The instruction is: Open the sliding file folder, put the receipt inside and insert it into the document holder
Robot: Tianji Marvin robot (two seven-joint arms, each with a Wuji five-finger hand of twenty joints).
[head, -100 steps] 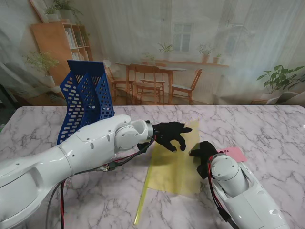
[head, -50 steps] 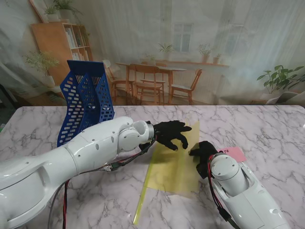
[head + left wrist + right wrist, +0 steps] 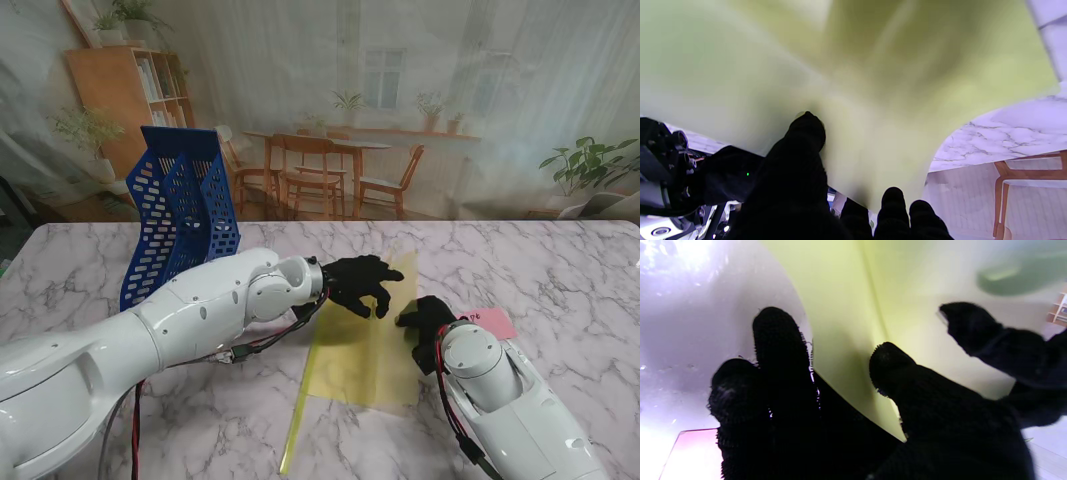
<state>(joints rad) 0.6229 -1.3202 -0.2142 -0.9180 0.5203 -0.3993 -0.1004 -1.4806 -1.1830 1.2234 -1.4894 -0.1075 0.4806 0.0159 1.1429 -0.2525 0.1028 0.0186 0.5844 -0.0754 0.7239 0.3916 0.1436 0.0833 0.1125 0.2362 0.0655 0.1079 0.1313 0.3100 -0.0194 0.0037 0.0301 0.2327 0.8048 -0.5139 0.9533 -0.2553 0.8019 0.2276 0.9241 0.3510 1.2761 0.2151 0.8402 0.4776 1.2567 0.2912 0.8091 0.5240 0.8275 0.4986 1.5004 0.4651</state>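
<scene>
The work surface was a white marble-patterned table set before a printed backdrop of a dining room. At the far left stood the blue perforated plastic document holder, upright and empty as far as could be seen.

Right of it, the left hand reached over the far part of the translucent yellow plastic sliding file folder, which lay at the table's centre. In the left wrist view the thumb and fingertips were spread apart at the folder's upper sheet; the hand was not closed on that sheet. Compared with one second before, the hand had lowered slightly, and the sheet's far corner stood higher off the table. This indicated that the folder mouth was opening.

The yellow slide bar lay along the folder's left edge, toward the near side.

Further right, the right hand rested on the folder's right edge, fingers nearly closed and pinching it. Its position was unchanged.

The pink paper receipt lay flat on the table just right of that hand, outside the folder. Insertion was judged the next step.
</scene>
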